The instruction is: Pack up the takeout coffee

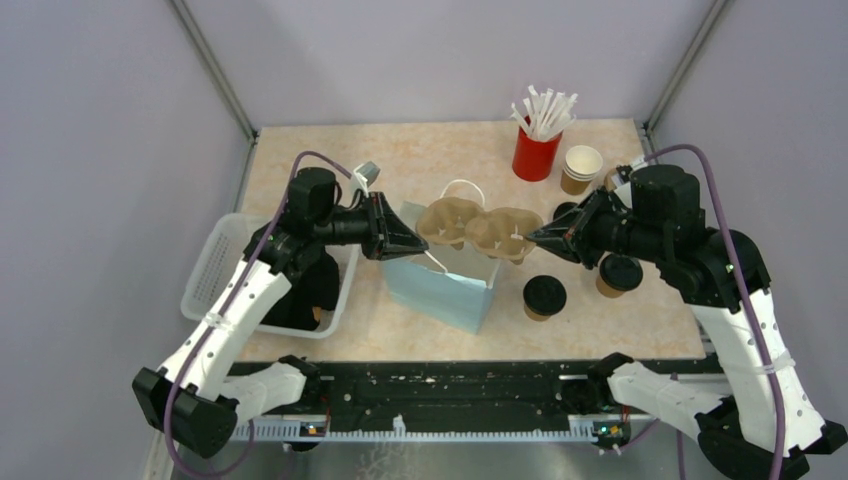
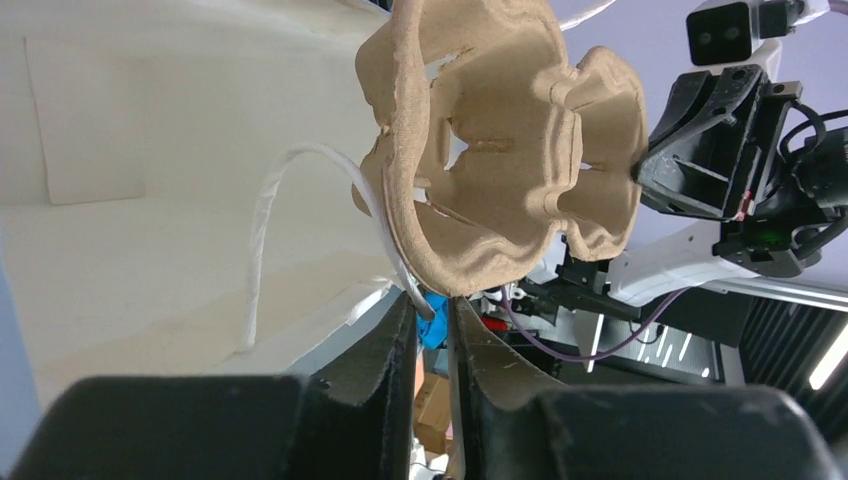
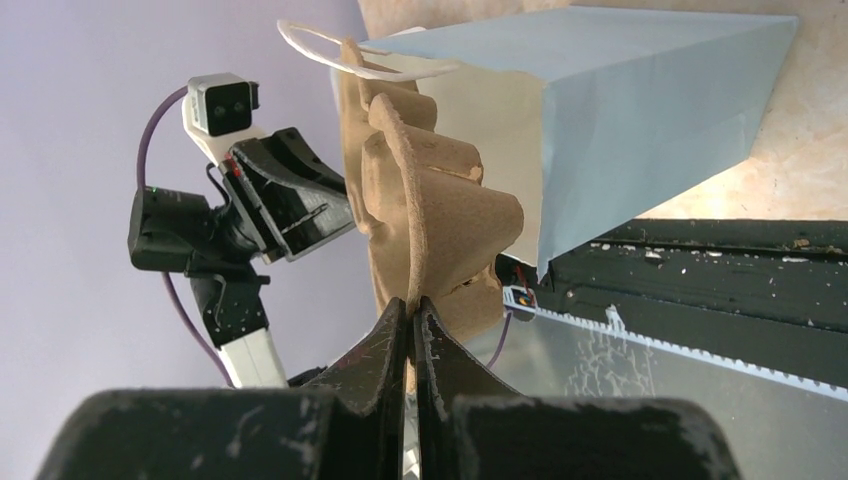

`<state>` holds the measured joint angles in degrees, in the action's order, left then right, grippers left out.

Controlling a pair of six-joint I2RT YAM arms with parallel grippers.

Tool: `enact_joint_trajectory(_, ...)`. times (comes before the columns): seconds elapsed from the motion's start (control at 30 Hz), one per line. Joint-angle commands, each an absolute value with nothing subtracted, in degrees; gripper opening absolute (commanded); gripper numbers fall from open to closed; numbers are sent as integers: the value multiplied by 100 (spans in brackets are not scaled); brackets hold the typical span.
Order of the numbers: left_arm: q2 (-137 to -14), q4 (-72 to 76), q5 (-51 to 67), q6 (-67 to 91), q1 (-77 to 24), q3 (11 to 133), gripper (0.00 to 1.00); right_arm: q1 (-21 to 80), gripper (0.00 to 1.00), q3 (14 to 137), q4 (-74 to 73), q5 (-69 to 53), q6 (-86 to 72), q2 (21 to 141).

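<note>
A brown pulp cup carrier (image 1: pixel 480 228) hangs over the mouth of the pale blue bag (image 1: pixel 440 285), with nothing in its wells. My right gripper (image 1: pixel 535 238) is shut on its right rim (image 3: pixel 412 303). My left gripper (image 1: pixel 420 243) has the left rim at its fingertips (image 2: pixel 432 300), beside the bag's white handle (image 2: pixel 262 230). A narrow gap shows between those jaws, so the pinch is unclear. Two takeout coffee cups with black lids (image 1: pixel 544 296) (image 1: pixel 620 273) stand on the table right of the bag, below my right arm.
A red cup of white straws (image 1: pixel 537 150) and a stack of open kraft cups (image 1: pixel 581 168) stand at the back right. A white basket (image 1: pixel 215 265) holding something black sits at the left edge under my left arm.
</note>
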<state>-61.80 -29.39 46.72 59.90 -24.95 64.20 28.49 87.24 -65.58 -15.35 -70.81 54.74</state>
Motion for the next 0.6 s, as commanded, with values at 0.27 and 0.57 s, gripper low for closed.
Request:
enact_joint_trajectory(0.27,-5642,-2329,4117,5806,-2636,6075,2,2909,0,9035,-6868,-1334,-7091,5463)
enact_joint_trajectory(0.57,-5226,-1463,3952,5771,-2746,5624,0,2908,0,9334,-7329,-1390,-6782,5722)
